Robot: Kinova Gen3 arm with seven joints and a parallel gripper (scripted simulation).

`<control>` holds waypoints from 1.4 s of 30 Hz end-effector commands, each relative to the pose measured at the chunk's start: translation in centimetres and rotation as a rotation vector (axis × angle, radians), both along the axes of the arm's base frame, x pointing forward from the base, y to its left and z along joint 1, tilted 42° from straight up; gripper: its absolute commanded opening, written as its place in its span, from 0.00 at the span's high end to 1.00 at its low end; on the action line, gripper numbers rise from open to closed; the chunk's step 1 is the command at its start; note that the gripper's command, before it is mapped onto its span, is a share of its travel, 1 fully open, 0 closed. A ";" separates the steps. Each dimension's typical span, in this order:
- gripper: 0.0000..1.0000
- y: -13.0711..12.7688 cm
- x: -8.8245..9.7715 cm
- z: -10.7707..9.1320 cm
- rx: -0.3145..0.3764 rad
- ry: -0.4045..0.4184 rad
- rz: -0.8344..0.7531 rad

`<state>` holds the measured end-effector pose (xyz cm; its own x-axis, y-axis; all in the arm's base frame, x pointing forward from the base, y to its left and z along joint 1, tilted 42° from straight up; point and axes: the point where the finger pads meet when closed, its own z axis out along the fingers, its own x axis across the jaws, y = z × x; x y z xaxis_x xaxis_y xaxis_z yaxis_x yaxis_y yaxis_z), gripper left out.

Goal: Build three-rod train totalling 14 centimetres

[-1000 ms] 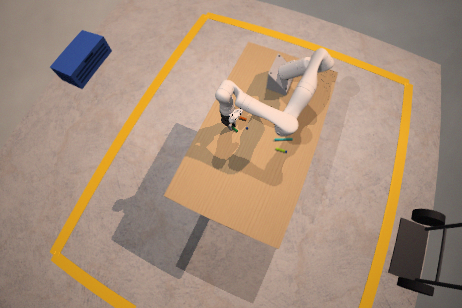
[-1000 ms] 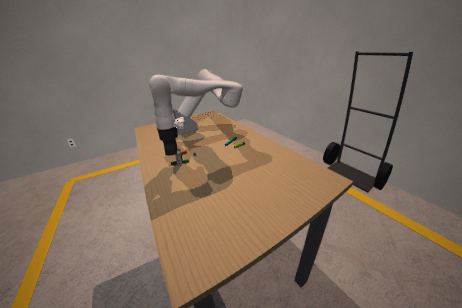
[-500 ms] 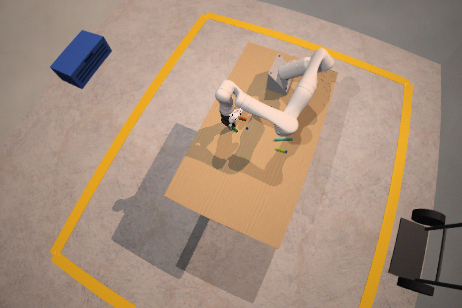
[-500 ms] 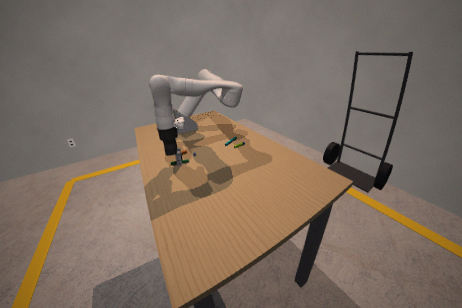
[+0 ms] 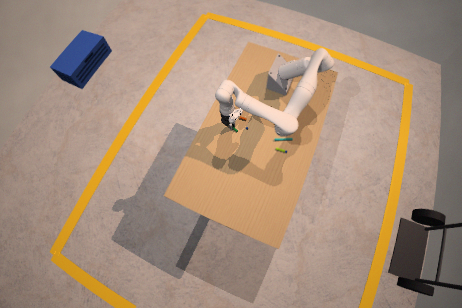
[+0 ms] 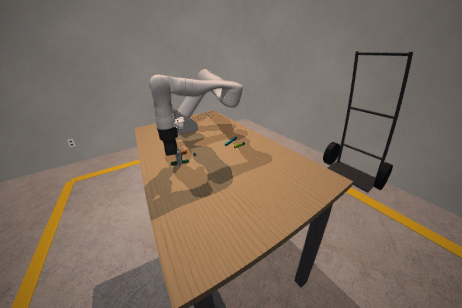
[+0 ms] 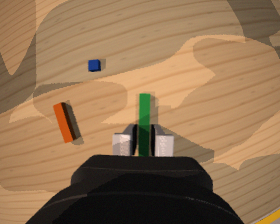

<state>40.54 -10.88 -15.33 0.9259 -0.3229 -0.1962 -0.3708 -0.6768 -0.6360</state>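
Four colours of rod show on the worktop (image 5: 225, 198) (image 6: 240, 218) (image 7: 200, 90), and the green rod (image 5: 235, 130) (image 6: 185, 161) (image 7: 144, 112) lies flat between the fingertips of the gripper (image 5: 233, 128) (image 6: 179, 163) (image 7: 144, 135). The gripper is partly open, its pads close beside the rod's long sides, with thin gaps apparently left. The rod looks stiff, light and smooth; a level grip across its middle should keep it from tipping or swivelling.

Near the green rod lie the orange rod (image 5: 243, 118) (image 6: 184, 152) (image 7: 64, 123) and a small blue cube (image 5: 247, 128) (image 6: 194, 154) (image 7: 94, 65). Well apart from it are the turquoise rod (image 5: 283, 139) (image 6: 231, 141) and the lime rod (image 5: 280, 150) (image 6: 238, 145), with a blue end piece (image 5: 286, 152) (image 6: 243, 143) at one tip. Lime, blue and green would make fourteen, so green probably belongs against that blue end; a hard push could knock the stubby piece askew.

No container serves the rods; the blue box (image 5: 77, 55) on the floor shows no contents.
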 end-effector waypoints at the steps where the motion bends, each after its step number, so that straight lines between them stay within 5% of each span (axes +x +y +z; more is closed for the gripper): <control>1: 0.76 -0.1 0.0 0.1 -0.001 -0.001 -0.001; 31: 0.76 -0.1 0.0 0.1 -0.001 -0.001 -0.001; 42: 0.76 -3.0 -0.3 3.3 -0.001 -0.001 -0.001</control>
